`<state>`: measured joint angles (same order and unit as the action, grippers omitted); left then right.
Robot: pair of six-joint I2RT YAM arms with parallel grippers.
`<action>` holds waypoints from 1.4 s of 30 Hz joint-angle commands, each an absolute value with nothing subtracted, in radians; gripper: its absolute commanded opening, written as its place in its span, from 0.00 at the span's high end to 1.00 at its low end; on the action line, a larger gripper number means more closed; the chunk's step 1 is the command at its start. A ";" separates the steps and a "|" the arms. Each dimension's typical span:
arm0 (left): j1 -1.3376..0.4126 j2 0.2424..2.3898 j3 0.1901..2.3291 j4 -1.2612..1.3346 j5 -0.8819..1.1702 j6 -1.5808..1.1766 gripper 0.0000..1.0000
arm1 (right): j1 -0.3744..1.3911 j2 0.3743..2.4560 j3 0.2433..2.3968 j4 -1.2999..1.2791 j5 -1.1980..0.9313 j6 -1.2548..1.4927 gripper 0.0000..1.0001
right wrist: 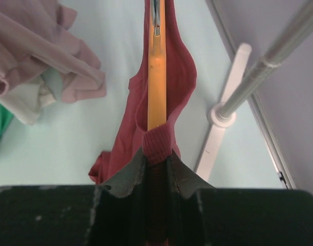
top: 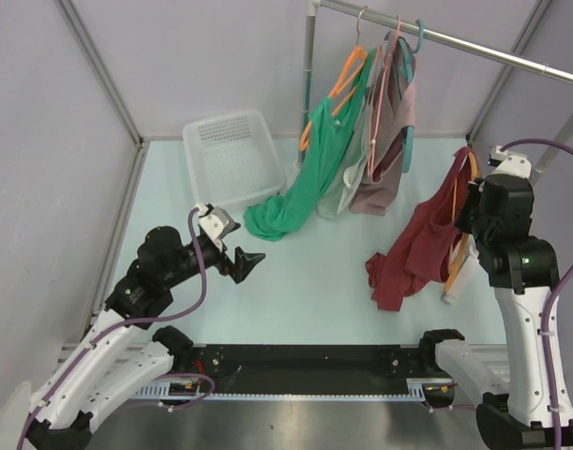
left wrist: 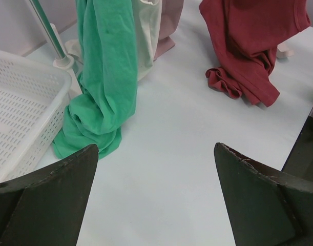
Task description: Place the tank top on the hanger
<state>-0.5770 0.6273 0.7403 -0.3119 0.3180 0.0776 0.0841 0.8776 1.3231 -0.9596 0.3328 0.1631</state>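
The right end effector (right wrist: 157,154) is pressed together on a ribbed band of the tank top (right wrist: 174,77). That band wraps over the near end of the hanger (right wrist: 156,87), so fabric and orange plastic sit together between the fingers. From the pinch the hanger runs straight away from the wrist camera to its metal hook at the top edge of that view, with maroon cloth draped down both sides of it.

From the top camera, the right end effector (top: 474,202) is raised at the right side of the tabletop (top: 295,281). The tank top (top: 422,248) hangs from it down to the left, and its lower end lies bunched on the surface. A stretch of the hanger (top: 458,261) shows orange along the cloth's right edge.

The left end effector (left wrist: 155,148) is spread wide, nothing between its fingers. It hovers over bare tabletop on the left (top: 248,262), well apart from the tank top (left wrist: 248,46).

Beyond it a green garment (left wrist: 102,77) trails down onto the surface just beside a white basket (left wrist: 18,102). The basket (top: 234,155) stands at the far left.

A metal rail (top: 455,42) crosses the far right corner. The green garment (top: 305,187) and a pale pink garment (top: 389,141) hang from it side by side — the pink one (right wrist: 38,51) also shows at the left of the right wrist view.
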 commanded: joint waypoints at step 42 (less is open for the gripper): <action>-0.569 0.591 0.735 -0.284 0.292 0.066 0.01 | -0.087 1.298 2.030 -0.743 -0.046 -0.006 1.00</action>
